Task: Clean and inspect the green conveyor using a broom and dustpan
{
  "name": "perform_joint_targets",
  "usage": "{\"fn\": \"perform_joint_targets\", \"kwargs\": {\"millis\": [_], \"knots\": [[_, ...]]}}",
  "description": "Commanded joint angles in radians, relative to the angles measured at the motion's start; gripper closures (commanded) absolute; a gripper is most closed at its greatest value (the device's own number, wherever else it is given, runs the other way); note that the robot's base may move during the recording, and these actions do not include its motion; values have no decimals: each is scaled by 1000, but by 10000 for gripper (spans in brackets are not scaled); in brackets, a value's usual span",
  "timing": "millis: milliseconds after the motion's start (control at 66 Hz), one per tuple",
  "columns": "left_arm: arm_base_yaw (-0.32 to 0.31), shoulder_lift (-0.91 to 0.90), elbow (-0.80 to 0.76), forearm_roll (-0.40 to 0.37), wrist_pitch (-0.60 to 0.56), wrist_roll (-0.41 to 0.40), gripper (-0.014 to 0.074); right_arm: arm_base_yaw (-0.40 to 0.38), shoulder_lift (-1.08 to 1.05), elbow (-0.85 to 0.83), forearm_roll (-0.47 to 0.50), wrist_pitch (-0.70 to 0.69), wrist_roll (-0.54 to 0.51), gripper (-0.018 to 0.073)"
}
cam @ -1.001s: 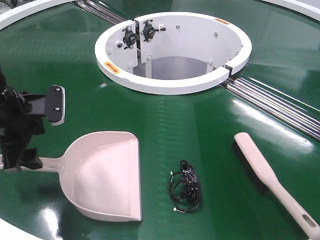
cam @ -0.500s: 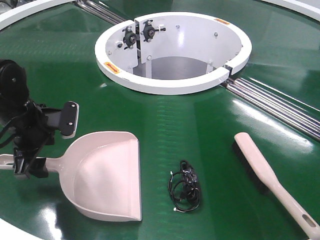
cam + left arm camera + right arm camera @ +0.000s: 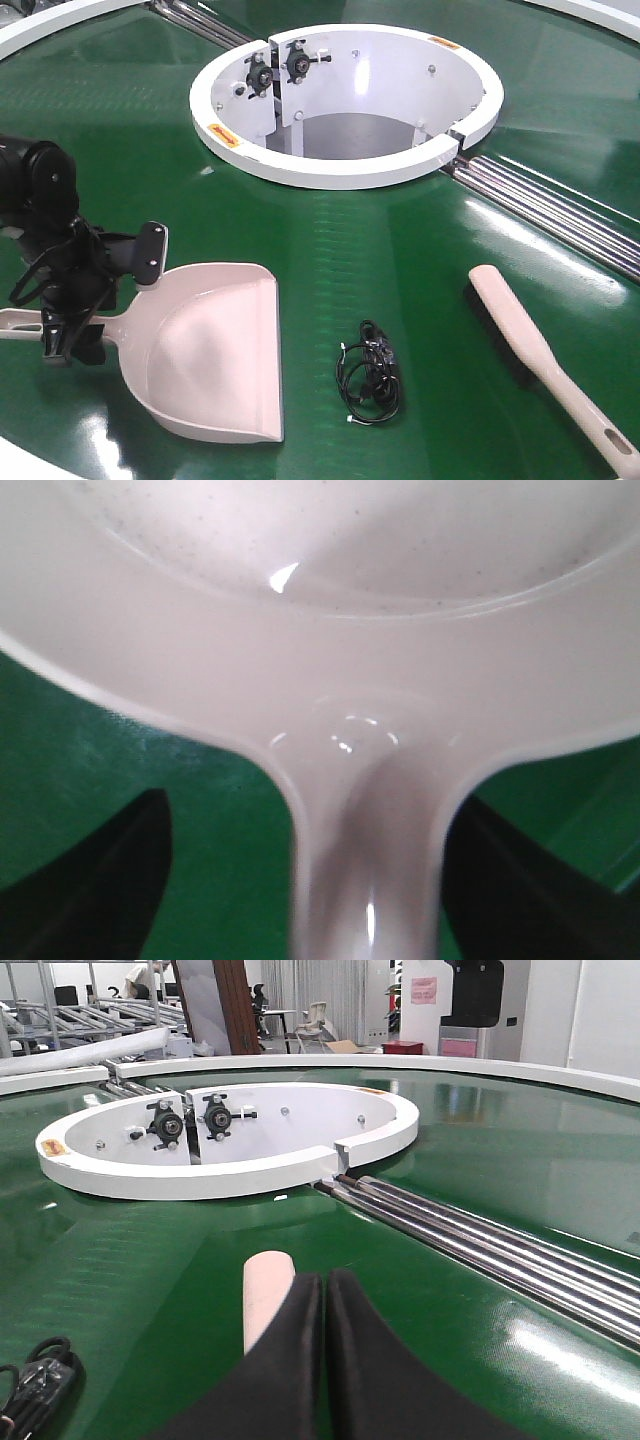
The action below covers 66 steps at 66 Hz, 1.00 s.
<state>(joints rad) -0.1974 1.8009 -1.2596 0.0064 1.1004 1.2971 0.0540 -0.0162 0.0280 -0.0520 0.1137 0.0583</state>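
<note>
Straddling the dustpan handle with my left jaws wide, neither side touching it. Right jaws pressed together, empty, just behind the broom end. Both tools lie on the green conveyor, black cable bundle between them. Orange stickers on the white ring are too small to read.

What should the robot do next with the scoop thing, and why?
Probably close the left end effector on the handle of the dustpan. The wrist view shows the handle sitting between its open fingers, with green conveyor showing on both sides, so nothing grips it yet.
</note>
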Motion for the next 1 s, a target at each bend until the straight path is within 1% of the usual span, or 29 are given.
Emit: {"fn": "perform_joint_targets", "kwargs": {"millis": [0, 121, 243, 334, 622, 728, 985], "knots": [[-7, -28, -25, -6, 3, 0, 195, 1, -12, 20, -5, -75, -3, 568], [-7, -23, -25, -6, 7, 0, 325, 1, -12, 20, -5, -75, -3, 568], [-7, -30, -27, -6, 10, 0, 502, 1, -12, 20, -5, -75, -3, 568], [-7, -39, -27, -6, 11, 0, 607, 1, -12, 20, -5, -75, -3, 568], [-19, -58, -27, -6, 71, 0, 603, 1, -12, 20, -5, -75, -3, 568], [-33, -64, -27, -18, 70, 0, 603, 1, -12, 20, -5, -75, -3, 568], [-80, -64, -27, -16, 46, -4, 603, 1, -12, 20, -5, -75, -3, 568]]}}
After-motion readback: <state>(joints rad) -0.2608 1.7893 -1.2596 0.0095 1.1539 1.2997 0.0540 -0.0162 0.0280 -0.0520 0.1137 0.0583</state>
